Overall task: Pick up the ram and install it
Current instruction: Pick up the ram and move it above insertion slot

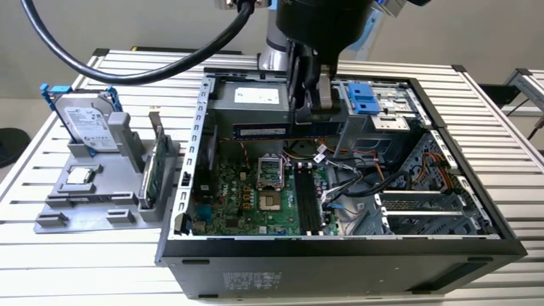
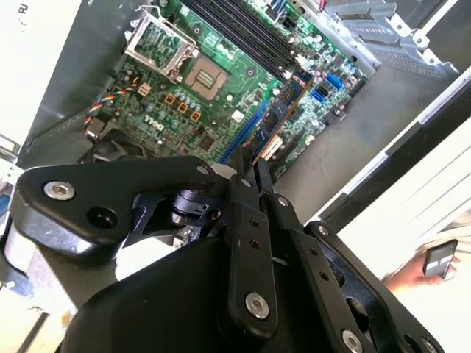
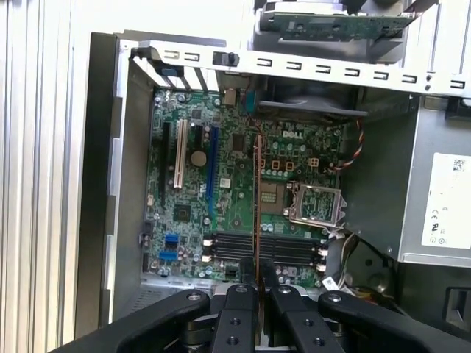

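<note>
- Ram (image 1: 259, 131): a long, thin, dark stick held in the air over the open computer case (image 1: 197, 127). It is above the motherboard (image 1: 246, 197) and apart from it. Its flat side faces the exterior view, and it is edge-on in the first wrist view (image 3: 257, 198).
- Gripper (image 1: 310, 120): the fingers are closed narrow on the ram, pinching it on its flat sides. It holds nothing else.
- Memory slots (image 3: 287, 246): long and black, side by side on the motherboard beside the processor socket (image 3: 313, 204). They look empty.
- Alignment: in both wrist views the ram lies across the slots, not along them.
- Step in hand (judged): the pick-up is done and the ram hangs over the case, not yet installed.
- Next move (judged): it calls for the stick to be in line with one slot, contact edge down, then a straight, even press. Loose cables (image 1: 357, 185) lie near the slots.
- Grey stand (image 1: 85, 191): at the exterior view's left, holding a hard drive (image 1: 89, 124) and a green card (image 1: 153, 166).
</note>
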### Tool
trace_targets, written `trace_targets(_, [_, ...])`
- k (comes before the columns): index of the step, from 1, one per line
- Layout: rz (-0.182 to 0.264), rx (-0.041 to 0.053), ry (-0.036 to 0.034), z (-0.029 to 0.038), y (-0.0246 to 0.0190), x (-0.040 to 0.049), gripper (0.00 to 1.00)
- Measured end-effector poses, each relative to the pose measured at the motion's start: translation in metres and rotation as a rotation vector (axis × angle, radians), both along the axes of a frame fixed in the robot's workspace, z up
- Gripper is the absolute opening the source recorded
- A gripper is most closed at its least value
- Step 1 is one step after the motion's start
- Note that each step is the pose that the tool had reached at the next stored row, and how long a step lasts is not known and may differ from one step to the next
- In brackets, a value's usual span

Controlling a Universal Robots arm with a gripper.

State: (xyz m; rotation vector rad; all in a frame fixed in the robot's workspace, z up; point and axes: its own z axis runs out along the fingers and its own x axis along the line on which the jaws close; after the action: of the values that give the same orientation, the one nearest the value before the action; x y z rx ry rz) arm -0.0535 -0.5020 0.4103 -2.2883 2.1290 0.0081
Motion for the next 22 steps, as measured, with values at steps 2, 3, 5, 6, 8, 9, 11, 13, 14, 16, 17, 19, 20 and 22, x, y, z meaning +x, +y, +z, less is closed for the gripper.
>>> trace_targets(2, [0.0, 0.0001, 0.0, 0.0, 0.0, 0.0018, 0.0])
trace_targets(3, [0.0, 0.0, 0.0, 0.0, 0.0, 0.0027, 0.0])
trace_targets(5, [0.0, 0.0, 0.0, 0.0, 0.0, 0.0048, 0.0])
trace_targets(6, [0.0, 0.0, 0.0, 0.0, 0.0, 0.0058, 0.0])
trace_targets(8, [0.0, 0.0, 0.0, 0.0, 0.0, 0.0083, 0.0])
trace_targets(9, [0.0, 0.0001, 0.0, 0.0, 0.0, 0.0096, 0.0])
trace_targets(11, [-0.002, 0.0, 0.0, 0.0, 0.0, 0.0129, 0.0])
trace_targets(13, [-0.01, -0.0001, 0.0, 0.0, 0.0, 0.0148, 0.0])
trace_targets(14, [-0.016, 0.0, 0.0, 0.0, 0.0, 0.0154, 0.0])
trace_targets(16, [-0.028, 0.0, 0.0, 0.0, 0.0, 0.0167, 0.0])
trace_targets(17, [-0.033, 0.0, 0.0, 0.0, 0.0, 0.0174, 0.0])
trace_targets(19, [-0.042, 0.0001, 0.0, 0.0, 0.0, 0.0189, 0.0])
trace_targets(20, [-0.046, 0.0, 0.0, 0.0, 0.0, 0.0198, 0.0])
trace_targets(22, [-0.054, 0.0, 0.0, 0.0, 0.0, 0.0216, 0.0])
